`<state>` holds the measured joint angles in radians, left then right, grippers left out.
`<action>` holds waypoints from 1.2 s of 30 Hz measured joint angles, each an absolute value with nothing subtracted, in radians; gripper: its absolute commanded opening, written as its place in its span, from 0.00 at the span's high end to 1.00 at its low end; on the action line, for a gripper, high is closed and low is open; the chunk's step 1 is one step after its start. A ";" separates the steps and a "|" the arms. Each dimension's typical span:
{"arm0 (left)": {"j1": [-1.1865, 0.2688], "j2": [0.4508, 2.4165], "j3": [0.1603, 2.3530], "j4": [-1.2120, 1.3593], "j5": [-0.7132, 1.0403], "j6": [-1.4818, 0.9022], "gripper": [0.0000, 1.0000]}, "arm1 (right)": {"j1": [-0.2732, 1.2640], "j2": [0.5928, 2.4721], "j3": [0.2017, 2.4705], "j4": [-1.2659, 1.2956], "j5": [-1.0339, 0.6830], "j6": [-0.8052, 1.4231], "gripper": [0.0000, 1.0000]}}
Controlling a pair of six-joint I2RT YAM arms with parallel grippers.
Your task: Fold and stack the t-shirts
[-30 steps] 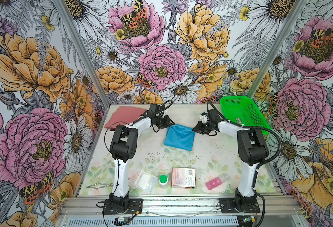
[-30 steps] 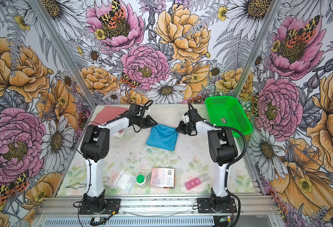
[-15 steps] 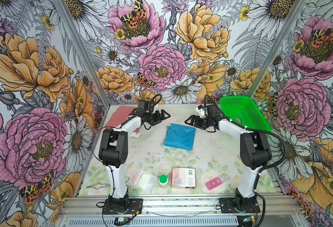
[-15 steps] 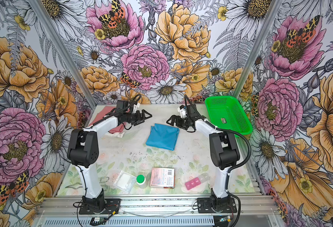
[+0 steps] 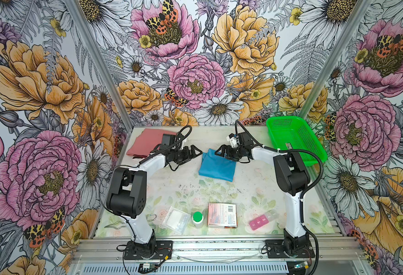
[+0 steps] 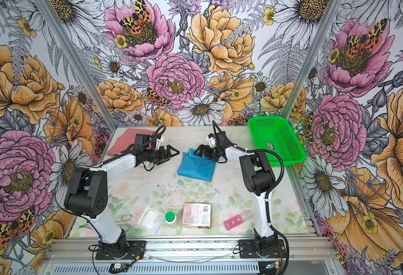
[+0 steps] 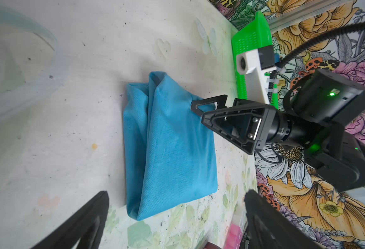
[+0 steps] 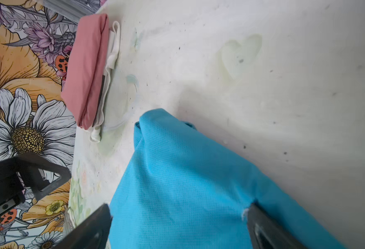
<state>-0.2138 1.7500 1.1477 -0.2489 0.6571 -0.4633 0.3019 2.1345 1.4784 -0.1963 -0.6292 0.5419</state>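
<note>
Blue t-shirt (image 5: 217, 166) lies folded mid-table, far half, as a rough square packet. Pink t-shirt (image 5: 145, 142) sits folded at the far-left corner.

Top views: a sec ago both claws were down at the blue packet's far corners, pinched. Now L gripper (image 5: 194, 154) and R gripper (image 5: 219, 153) are spread wide and empty, L drawn back just left of the cloth, R over its far-right corner. Both top views agree: blue t-shirt (image 6: 195, 167), L gripper (image 6: 172, 154), R gripper (image 6: 197, 152). Prob. meaning: the last fold on the blue one is done and let go, so what's left is stacking it w/ the pink pile. Green basket (image 5: 288, 123) stands far right, no cloth in it.

L wrist: blue t-shirt (image 7: 168, 151) is a matte, fine-dimpled knit, two overlapping flaps w/ a soft ridge btwn them, edges not quite flush. R gripper (image 7: 199, 114) has black triangular open-frame fingers, held apart at the cloth's edge; can't tell if touching.

R wrist: R gripper (image 8: 178, 207) straddles the blue t-shirt (image 8: 199, 183) wide, no pinch, one fingertip at the hem by a small white fleck. Pink t-shirt (image 8: 88, 71) is a smooth, plump fold lying on white fabric (image 8: 112, 54), which pokes out limp along one side. Table (image 8: 285, 64) is pale, scuffed, speckled.
</note>
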 measured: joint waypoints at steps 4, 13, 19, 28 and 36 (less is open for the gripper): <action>-0.256 1.800 1.207 -0.309 0.601 -0.434 0.01 | 0.246 2.011 1.425 -0.207 -0.596 0.533 0.00; -0.346 1.988 1.366 -0.446 0.472 -0.393 0.01 | 0.210 1.893 1.415 -0.422 -0.397 0.405 0.00; -0.375 2.023 1.435 -0.542 0.399 -0.367 0.01 | 0.263 1.895 1.402 -0.576 -0.242 0.341 0.01; -0.423 2.056 1.521 -0.643 0.293 -0.334 0.01 | 0.356 1.945 1.393 -0.702 -0.087 0.274 0.01; -0.477 2.095 1.548 -0.692 0.239 -0.332 0.01 | 0.402 2.031 1.437 -0.775 0.003 0.244 0.01</action>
<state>-0.4774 2.0953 1.5482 -0.6918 0.2386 -0.3325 0.4015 2.0308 1.4372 -0.7746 0.0032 0.2443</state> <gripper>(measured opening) 0.988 0.995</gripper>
